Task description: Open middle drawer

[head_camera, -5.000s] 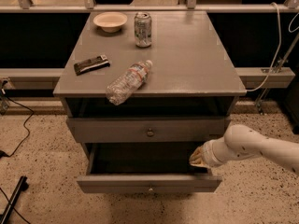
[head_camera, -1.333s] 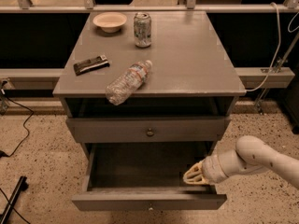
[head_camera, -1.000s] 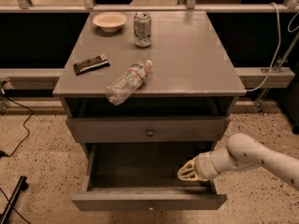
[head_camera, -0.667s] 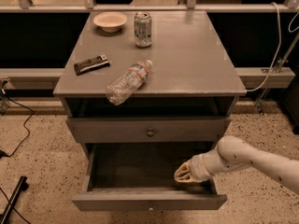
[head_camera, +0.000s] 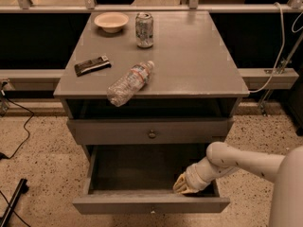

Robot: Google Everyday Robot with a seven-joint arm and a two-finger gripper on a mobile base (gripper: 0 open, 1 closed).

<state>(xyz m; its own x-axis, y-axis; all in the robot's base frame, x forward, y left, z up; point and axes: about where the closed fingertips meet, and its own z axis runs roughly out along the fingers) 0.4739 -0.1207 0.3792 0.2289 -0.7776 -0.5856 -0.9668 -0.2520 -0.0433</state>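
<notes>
Inside the middle drawer (head_camera: 118,205), near its front, sits your hand (head_camera: 181,188); you cannot tell its grip. It looks open; lift clear next.

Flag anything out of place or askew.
The plastic water bottle lies on its side, its base overhanging the front edge of the tabletop. The end effector sits inside the open middle drawer, right front corner.

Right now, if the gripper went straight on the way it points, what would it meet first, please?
The gripper sits inside the pulled-out middle drawer, at its right, pointing left and toward the front. It would probably meet that drawer's front panel first, or its floor; depth is unclear.
</notes>
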